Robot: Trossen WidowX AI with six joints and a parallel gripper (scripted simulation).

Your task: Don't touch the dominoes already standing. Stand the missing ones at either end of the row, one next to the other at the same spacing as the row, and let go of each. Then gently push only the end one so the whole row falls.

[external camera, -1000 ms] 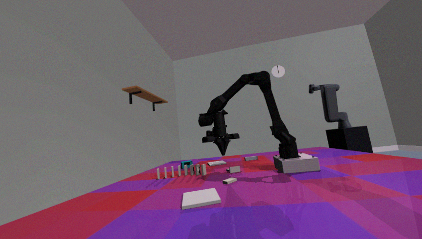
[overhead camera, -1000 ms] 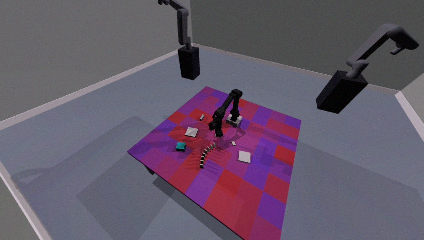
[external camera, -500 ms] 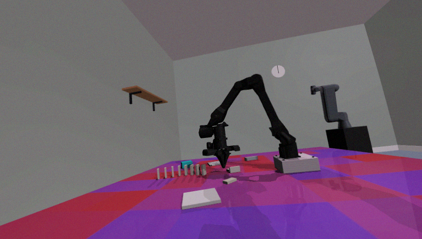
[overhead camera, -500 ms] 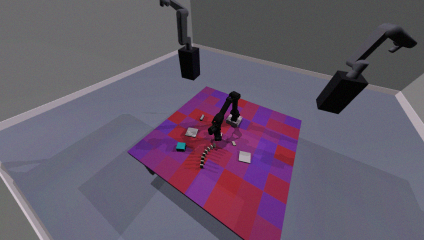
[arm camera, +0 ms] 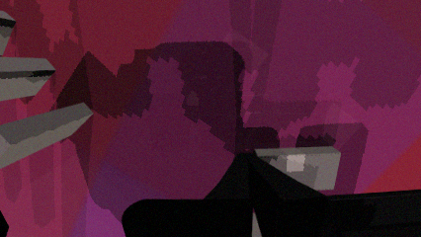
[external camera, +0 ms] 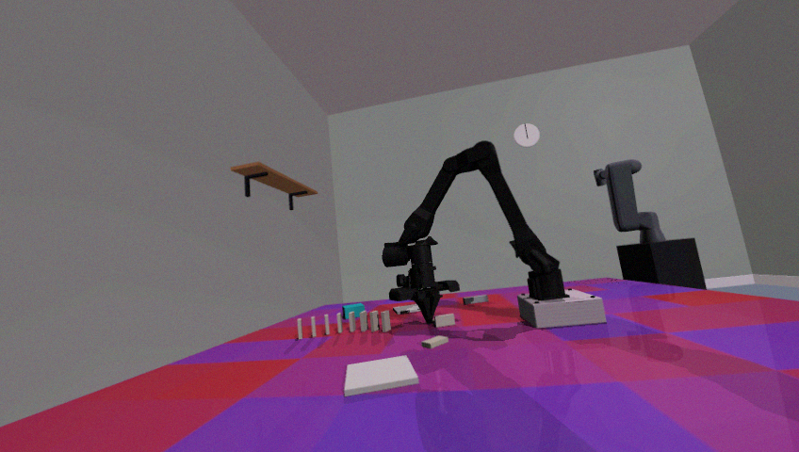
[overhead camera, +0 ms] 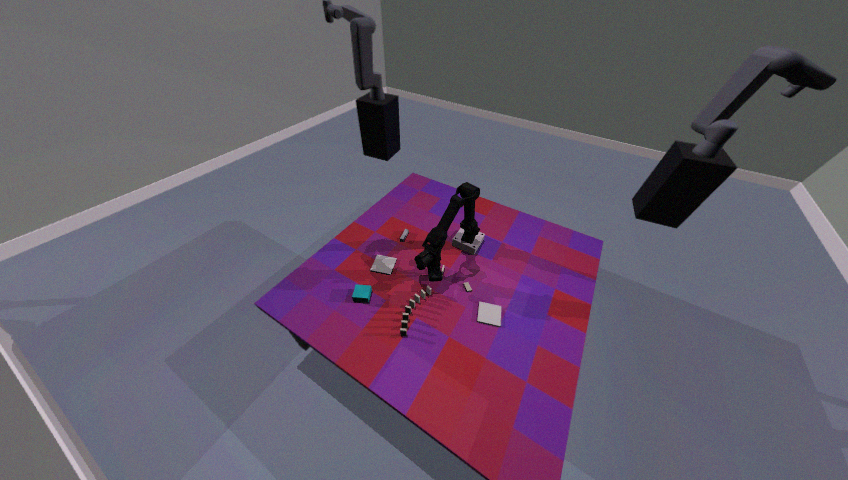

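Observation:
Several pale dominoes stand upright in a curved row (overhead camera: 412, 303) (external camera: 351, 322); the end one nearest the arm (external camera: 385, 321) (arm camera: 44, 125) is upright. A loose domino (external camera: 444, 320) (arm camera: 327, 163) rests on a long edge between the row and the arm's base, mostly hidden in the top view. Another loose domino (overhead camera: 467, 286) (external camera: 434, 341) lies flat. My gripper (overhead camera: 436, 277) (external camera: 430, 321) (arm camera: 244, 159) is shut and empty, pointing down with its tips low over the table, between the row's near end and the edge-resting domino. Whether the tips touch that domino is unclear. A pale sliver shows below the fingers in the wrist view.
A white flat pad (overhead camera: 489, 313) (external camera: 381, 375) lies to one side of the row. A second pale pad (overhead camera: 383, 264), a teal box (overhead camera: 361, 293) (external camera: 353, 311) and a small grey block (overhead camera: 404, 235) (external camera: 475, 299) are on the other side.

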